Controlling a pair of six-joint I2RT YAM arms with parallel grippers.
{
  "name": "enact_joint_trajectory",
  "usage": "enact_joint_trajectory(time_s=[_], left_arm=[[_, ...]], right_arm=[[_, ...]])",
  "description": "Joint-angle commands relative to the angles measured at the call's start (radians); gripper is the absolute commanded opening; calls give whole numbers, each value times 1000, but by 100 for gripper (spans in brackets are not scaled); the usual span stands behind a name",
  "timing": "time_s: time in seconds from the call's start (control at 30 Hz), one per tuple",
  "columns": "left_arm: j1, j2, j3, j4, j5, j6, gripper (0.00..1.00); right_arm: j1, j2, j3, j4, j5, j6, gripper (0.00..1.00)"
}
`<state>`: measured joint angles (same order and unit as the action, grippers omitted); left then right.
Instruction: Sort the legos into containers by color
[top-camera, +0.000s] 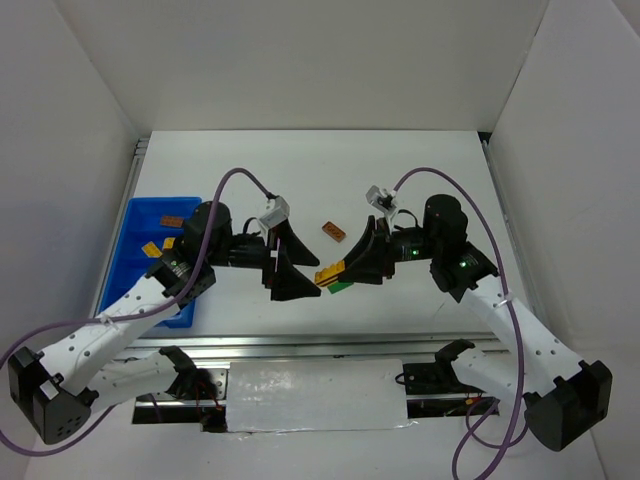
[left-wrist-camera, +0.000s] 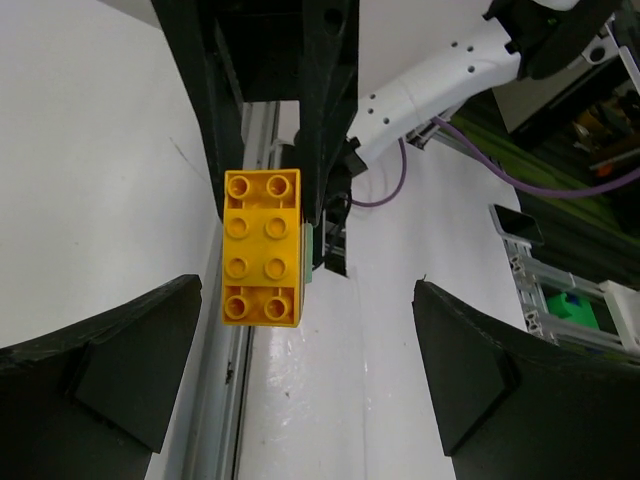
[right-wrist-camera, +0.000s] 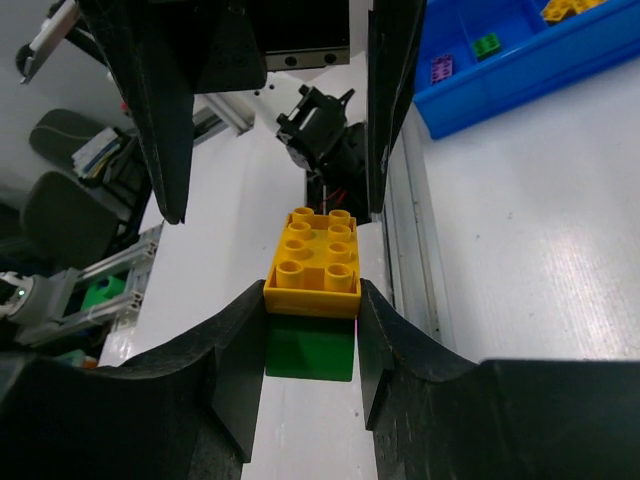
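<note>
Stacked pair held up between two claws

Top view, centre: the right claw (top-camera: 350, 266) pinches a yellow brick (top-camera: 329, 274) stuck on a green brick (top-camera: 341, 287), facing the left claw (top-camera: 297, 262), probably so it can pull them apart (colours sort separately). Left wrist view: left claw spread wide, yellow brick centred. Right wrist view: pair clamped low centre, blue tray (right-wrist-camera: 500, 90) upper right.

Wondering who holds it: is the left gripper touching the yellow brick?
Apart. The left wrist view shows clear gaps between the yellow brick and both fingers of the open left gripper.
</note>
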<state>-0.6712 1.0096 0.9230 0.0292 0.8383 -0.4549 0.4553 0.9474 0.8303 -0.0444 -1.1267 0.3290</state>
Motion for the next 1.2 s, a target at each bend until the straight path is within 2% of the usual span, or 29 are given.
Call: enact_joint_trajectory(time_s=[0.0,0.13,0.23,0.33,0.37,0.43,0.7,0.93,1.0,1.17], left_arm=[[-28,10,31,54,68,8,100],[-48,63,56,38,74,13,99],[-76,92,63,49,71,18,95],[-100,101,82,12,13,38,84],[-102,103,85,9,-2,41,75],[-102,100,88,9,-5,41,64],[-102,112,109,-8,-11,61,65],[-102,126,111,-20,-21,65,41],[-102,129,116,-26,-33,67,43],[-102,138,131,-26,-24,68,61]], right_arm=[[-1,-10,24,84,-90,39,0],[9,-16,20,129,-119,74,0],[23,-10,24,118,-76,62,0],[29,2,24,117,-67,59,0],[36,13,38,98,-58,45,0],[43,22,50,52,-42,12,0],[60,39,78,-29,-21,-42,0],[66,45,79,-66,-24,-73,0],[71,54,79,-71,-31,-76,0],[77,59,81,-100,-16,-97,0]])
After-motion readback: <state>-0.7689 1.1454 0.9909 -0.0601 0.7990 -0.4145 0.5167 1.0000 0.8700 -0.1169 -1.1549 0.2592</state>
